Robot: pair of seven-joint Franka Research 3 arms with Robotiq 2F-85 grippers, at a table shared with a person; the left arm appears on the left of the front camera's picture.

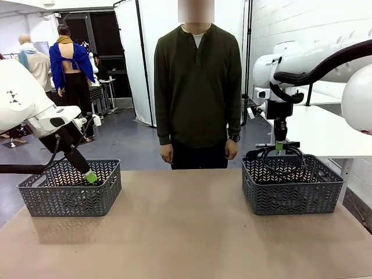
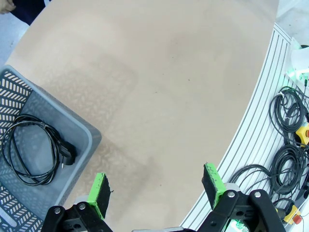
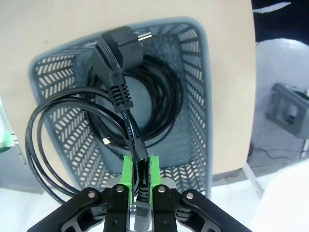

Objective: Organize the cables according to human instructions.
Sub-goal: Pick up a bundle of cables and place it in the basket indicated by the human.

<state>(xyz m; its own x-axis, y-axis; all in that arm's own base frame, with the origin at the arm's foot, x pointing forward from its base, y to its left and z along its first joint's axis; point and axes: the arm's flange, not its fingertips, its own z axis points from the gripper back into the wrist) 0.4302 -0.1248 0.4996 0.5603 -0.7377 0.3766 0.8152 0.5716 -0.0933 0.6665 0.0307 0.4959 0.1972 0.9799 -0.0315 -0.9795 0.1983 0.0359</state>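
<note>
In the front view you see the person (image 1: pixel 197 87) in a dark olive henley standing at the far edge of the brown table (image 1: pixel 180 232), top centre of the frame, arms down at the sides. At lower left the left gripper (image 1: pixel 90 176) reaches down over the rim of the left grey basket (image 1: pixel 70 189); you cannot tell its finger spread from here. At right of centre the right gripper (image 1: pixel 280 146) hangs just above the right grey basket (image 1: pixel 293 185), with a black coiled cable (image 1: pixel 279 158) held at its tips and drooping into that basket.

In the left wrist view your left gripper (image 2: pixel 157 191) sits at the bottom edge with its green pads (image 2: pixel 99 193) wide apart and nothing between them, bare table behind. At the left edge the grey basket (image 2: pixel 72 145) holds one coiled black cable (image 2: pixel 29 150) with its plug near the basket's right-hand wall. More dark cords (image 2: pixel 287 140) lie along the ribbed strip at the right edge.

In the right wrist view your right gripper (image 3: pixel 140 174) at bottom centre is clamped on the black cord just below its plug (image 3: pixel 118 53), which points to the top of the frame. The held cable's loops (image 3: pixel 58 135) spill left, some over the rim of the grey basket (image 3: pixel 198 96). Another coil (image 3: pixel 164 106) lies in the basket.
</note>
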